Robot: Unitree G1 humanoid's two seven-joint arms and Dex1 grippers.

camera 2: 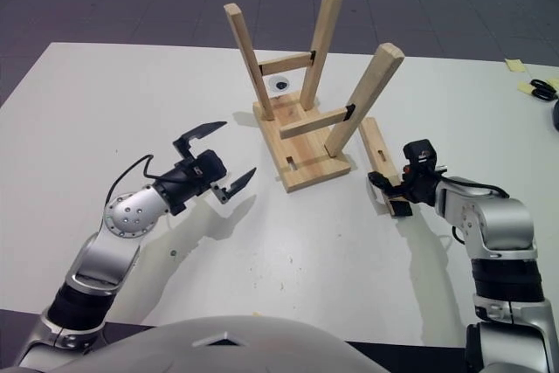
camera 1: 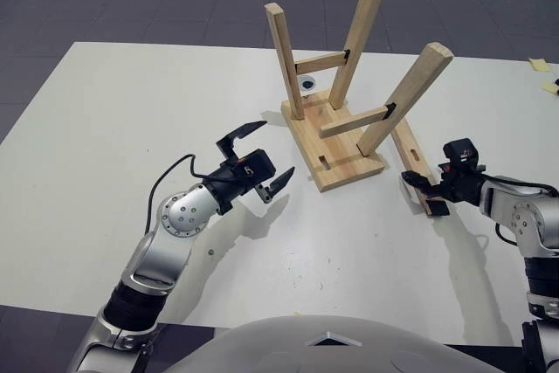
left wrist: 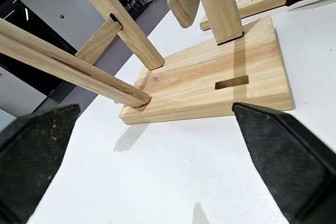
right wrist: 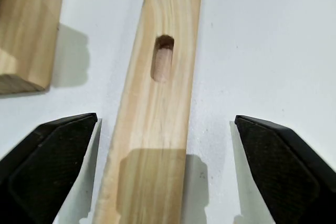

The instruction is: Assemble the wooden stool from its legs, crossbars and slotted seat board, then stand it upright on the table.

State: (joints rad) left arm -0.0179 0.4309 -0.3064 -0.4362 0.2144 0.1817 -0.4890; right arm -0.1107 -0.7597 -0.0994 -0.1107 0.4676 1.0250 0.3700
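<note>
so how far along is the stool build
Done: three legs stand in the seat board, two linked by a crossbar, the third holding a crossbar with its far end free. In hand: the right end effector sits open astride the fourth leg, which lies on the table beside the board, not yet gripped; the left end effector hovers open and empty. Left: slot in that leg, then stand it all upright.

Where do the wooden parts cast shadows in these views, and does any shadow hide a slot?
Left wrist view: the seat board throws a soft shadow on the table beside its near corner; its empty slot is dark but readable. Right wrist view: the board shades the table beside it, and a shadow band crosses the loose leg, short of its hole.
</note>
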